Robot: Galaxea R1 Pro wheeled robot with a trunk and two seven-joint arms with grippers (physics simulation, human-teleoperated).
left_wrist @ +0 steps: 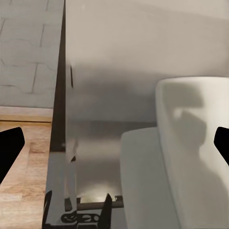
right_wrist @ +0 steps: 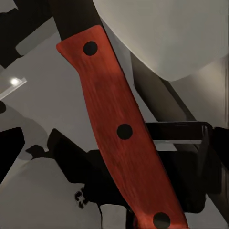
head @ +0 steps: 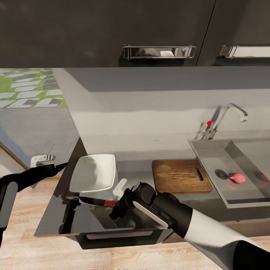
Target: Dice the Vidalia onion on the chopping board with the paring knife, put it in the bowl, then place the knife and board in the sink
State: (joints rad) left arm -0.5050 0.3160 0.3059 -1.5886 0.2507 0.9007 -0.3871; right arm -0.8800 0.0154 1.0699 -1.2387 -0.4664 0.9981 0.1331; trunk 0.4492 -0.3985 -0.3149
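Right gripper [head: 117, 210] is seen low over the countertop [head: 180, 198] at the knife [head: 98, 201]; whether its fingers are closed on the handle cannot be told, since the wrist camera shows the red-brown handle [right_wrist: 119, 129] close up but no finger clearly pressed to it. Left gripper [head: 63, 165] hangs at the counter's end beside the bowl [head: 93, 173], its dark fingertips [left_wrist: 10, 148] set wide apart, with nothing between them.

From largest to smallest: the sink [head: 210, 157] at the far right holds the pink onion [head: 237, 177] near the drain; the board [head: 181, 175] lies flat just beside the sink; the white bowl sits near the knife.

The knife is judged light and stiff — best taken by the riveted wooden handle, never the dark blade. The onion is likely firm, smooth and apt to roll, so a grip across its middle is advised.
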